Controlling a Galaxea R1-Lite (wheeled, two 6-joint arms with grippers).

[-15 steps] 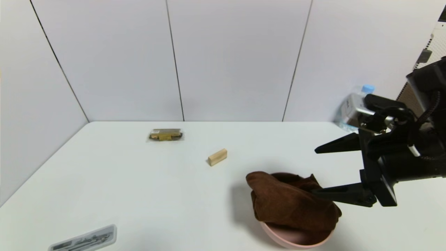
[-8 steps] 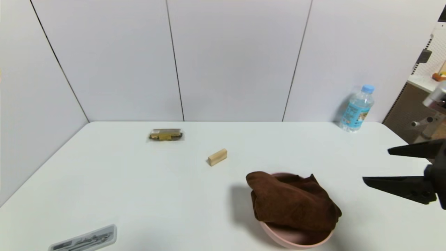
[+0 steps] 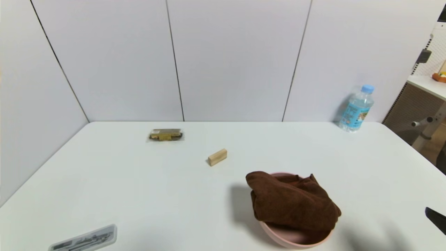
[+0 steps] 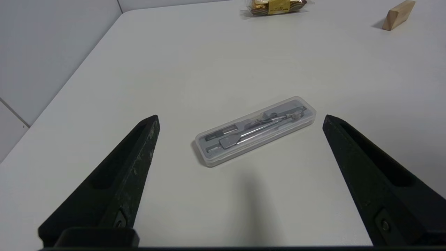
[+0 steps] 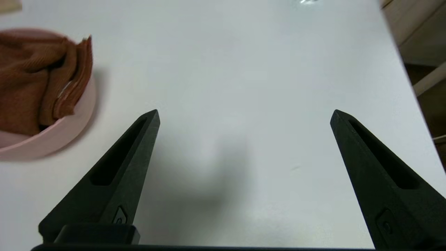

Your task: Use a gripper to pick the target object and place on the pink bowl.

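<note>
The target object, a dark brown fuzzy cloth (image 3: 292,204), lies bundled in the pink bowl (image 3: 296,240) at the table's front right, spilling over its rim. In the right wrist view the cloth (image 5: 38,80) and the bowl (image 5: 59,134) show off to one side. My right gripper (image 5: 244,116) is open over bare table to the right of the bowl, nothing between its fingers; only a fingertip (image 3: 437,219) shows at the head view's right edge. My left gripper (image 4: 240,120) hangs open over the table's front left, empty.
A clear plastic case with a metal compass (image 4: 256,130) lies at the front left (image 3: 83,238). A small wooden block (image 3: 217,157) sits mid-table, a gold-brown wrapped packet (image 3: 166,134) farther back. A water bottle (image 3: 357,108) stands at the back right corner.
My right gripper has pulled back from the cloth in the bowl, away to the right and towards me, almost out of the head view. The cloth stays in the bowl.
</note>
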